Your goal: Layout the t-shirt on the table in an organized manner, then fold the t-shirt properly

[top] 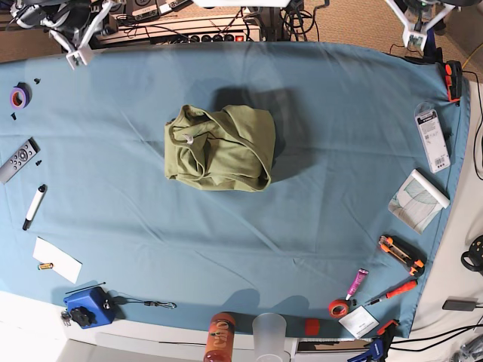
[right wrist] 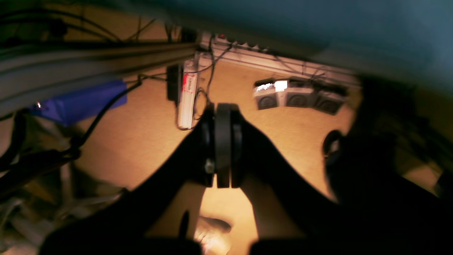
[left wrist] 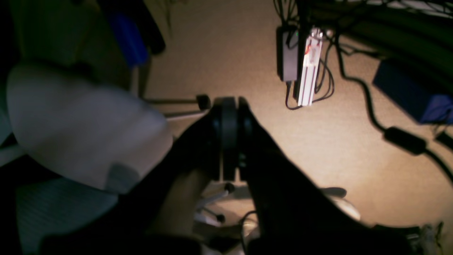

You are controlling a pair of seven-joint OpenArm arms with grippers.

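Base view shows the olive t-shirt (top: 219,147) crumpled in a heap near the middle of the teal bench (top: 317,226), slightly toward eleven o'clock. Nothing is laid out or folded yet; the whole task remains. Left tool (left wrist: 229,138) and right tool (right wrist: 223,141) are clenched, empty, over carpeted floor.

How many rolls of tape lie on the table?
2: a purple roll of tape near the table's far edge, and an orange-red roll of tape near its front edge. Others may be hidden.
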